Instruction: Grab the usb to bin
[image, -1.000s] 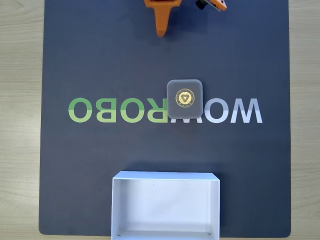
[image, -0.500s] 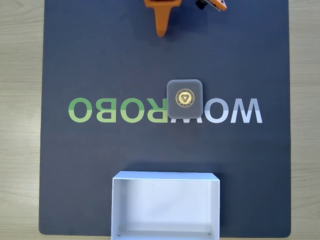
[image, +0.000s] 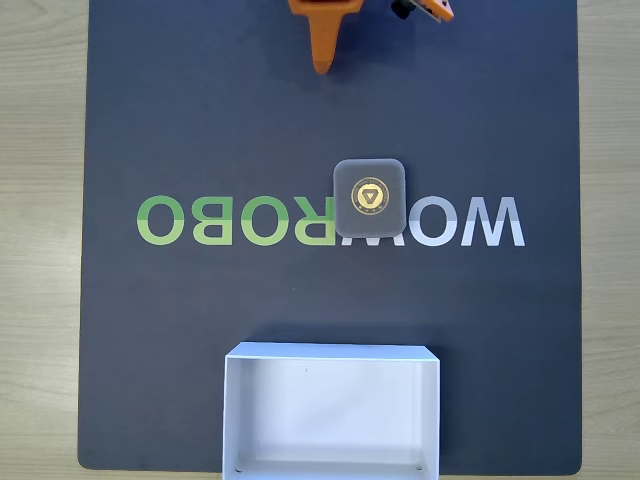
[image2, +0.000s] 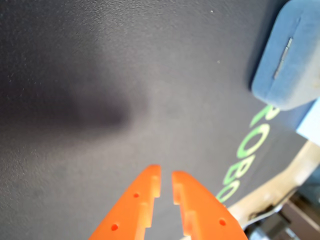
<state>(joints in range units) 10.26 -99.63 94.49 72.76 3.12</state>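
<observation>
Fixed view, looking straight down: a pale wood-grain bench carries a large dark mat printed with mirrored green and white lettering. The bin, a shallow white rectangular box with thin upright walls, sits at the mat's lower edge, slightly right of centre, and holds nothing. The usb, a small flat grey rounded square with a round gold emblem and triangle mark, lies flat on the mat over the middle of the lettering, well apart from the bin and directly above it in this view. Orange parts of the arm enter at the top edge, one pointed finger reaching down onto the mat, well apart from the usb.

Wrist view: the gripper enters from the bottom edge as two orange fingers set close together, a narrow slit between their tips, holding nothing and hanging over bare mat. The usb shows at the upper right corner, apart from the fingers, beside green letters of the print. A strip of the bench shows at the lower right.
</observation>
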